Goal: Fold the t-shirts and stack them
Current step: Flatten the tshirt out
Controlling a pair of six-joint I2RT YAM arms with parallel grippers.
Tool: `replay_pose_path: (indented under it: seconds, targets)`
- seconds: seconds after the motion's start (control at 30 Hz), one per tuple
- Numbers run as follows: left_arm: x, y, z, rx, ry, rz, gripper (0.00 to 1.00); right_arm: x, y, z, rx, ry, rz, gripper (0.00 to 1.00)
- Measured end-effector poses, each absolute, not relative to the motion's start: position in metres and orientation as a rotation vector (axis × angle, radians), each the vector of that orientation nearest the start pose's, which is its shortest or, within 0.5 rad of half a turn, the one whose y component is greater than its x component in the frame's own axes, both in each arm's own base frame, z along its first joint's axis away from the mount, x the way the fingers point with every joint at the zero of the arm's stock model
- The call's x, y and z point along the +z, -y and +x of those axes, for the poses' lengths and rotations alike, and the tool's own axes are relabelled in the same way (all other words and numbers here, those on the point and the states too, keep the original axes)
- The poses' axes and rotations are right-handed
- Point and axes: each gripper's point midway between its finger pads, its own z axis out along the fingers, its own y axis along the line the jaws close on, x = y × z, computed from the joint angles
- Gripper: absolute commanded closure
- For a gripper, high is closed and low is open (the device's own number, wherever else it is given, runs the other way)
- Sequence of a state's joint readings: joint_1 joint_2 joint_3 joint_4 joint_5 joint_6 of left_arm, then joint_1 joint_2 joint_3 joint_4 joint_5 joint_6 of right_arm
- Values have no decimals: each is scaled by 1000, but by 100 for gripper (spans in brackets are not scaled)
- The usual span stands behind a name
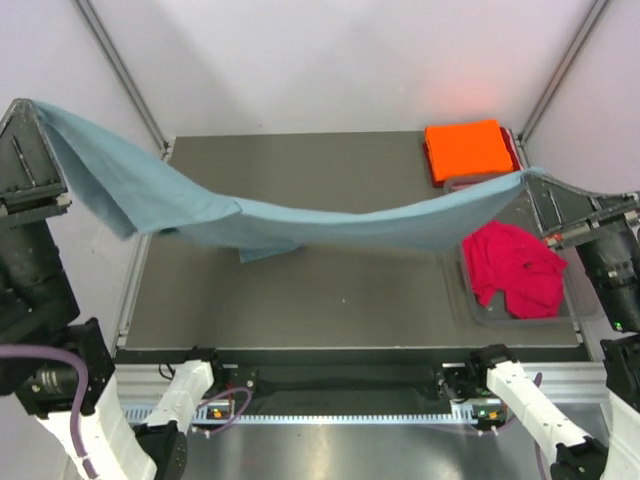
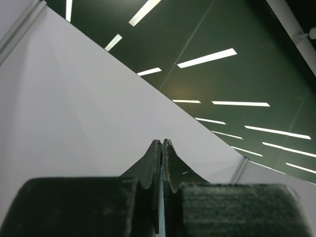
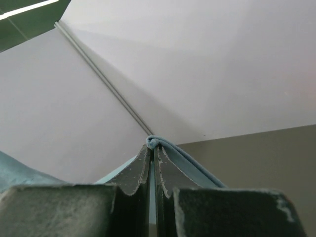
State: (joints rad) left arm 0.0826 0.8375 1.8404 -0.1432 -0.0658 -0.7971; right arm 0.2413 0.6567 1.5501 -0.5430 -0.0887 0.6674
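1. So that it can be spread for folding, blue shirt (image 1: 300,215) is clenched by left tool (image 1: 33,108) and right tool (image 1: 532,178), slung above desk (image 1: 330,300).
2. Orange shirt (image 1: 467,150) is laid folded, far right.

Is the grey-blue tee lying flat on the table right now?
No, the grey-blue tee hangs stretched in the air, held up at both ends, sagging over the table.
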Motion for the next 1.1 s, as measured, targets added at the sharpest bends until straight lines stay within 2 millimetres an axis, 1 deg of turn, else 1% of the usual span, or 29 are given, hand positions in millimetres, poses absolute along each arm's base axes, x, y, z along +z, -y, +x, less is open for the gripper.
replay_pose_path:
  seconds: [0.07,0.17,0.23,0.27,0.3,0.33,0.4,0.43,0.5,0.53,0.57,0.6,0.63,0.67,0.7,0.73,0.77,0.8,0.83,0.87,0.9,0.93,1.0,1.03,1.1]
  targets:
    - [724,13,102,-681,-628,-356,100,555,-77,139,852,-1254,197,100]
    - [733,14,101,-678,-634,-350,100,551,-75,144,843,-1272,223,100]
    - [745,12,111,-655,-627,-342,100,549,-73,156,817,-1294,251,100]
    - [752,10,120,-640,-623,-340,100,552,-72,163,805,-1299,259,100]
    - [757,7,131,-621,-620,-343,100,558,-73,174,790,-1302,266,100]
    - [760,4,146,-605,-626,-348,100,564,-74,186,777,-1301,270,100]
    - [761,-2,186,-577,-648,-358,100,571,-77,215,753,-1305,277,100]
    - [756,-5,213,-563,-673,-365,100,573,-80,232,744,-1307,281,100]
    - [734,-10,280,-543,-755,-389,100,563,-88,275,719,-1338,290,100]
    - [719,-13,313,-535,-800,-402,100,551,-93,300,705,-1370,297,100]
    - [697,-16,354,-522,-859,-417,100,537,-98,322,695,-1396,301,100]
    - [678,-18,386,-514,-900,-425,100,519,-103,345,683,-1433,306,100]
    - [649,-20,427,-502,-963,-439,100,496,-110,369,672,-1476,311,100]
    - [617,-20,464,-487,-1031,-450,100,473,-115,390,661,-1519,317,100]
    - [581,-20,500,-469,-1102,-463,100,441,-121,415,645,-1578,323,100]
    - [542,-21,533,-449,-1177,-474,100,410,-126,434,630,-1634,330,100]
    - [505,-19,560,-433,-1246,-480,100,380,-131,452,615,-1687,337,100]
    - [466,-16,585,-414,-1317,-483,100,345,-135,470,599,-1745,345,100]
    - [424,-13,609,-393,-1392,-484,100,313,-139,484,586,-1800,353,100]
    - [388,-9,629,-373,-1448,-475,100,284,-143,499,581,-1845,356,100]
    - [363,-5,641,-362,-1489,-469,100,265,-146,511,581,-1869,357,100]
    - [332,0,656,-348,-1539,-460,100,238,-149,525,579,-1907,359,100]
    - [292,7,676,-335,-1593,-442,100,198,-155,549,575,-1962,362,100]
    - [276,11,684,-333,-1613,-434,100,181,-157,561,571,-1982,360,100]
    - [256,16,696,-333,-1628,-418,100,159,-161,582,570,-2003,356,100]
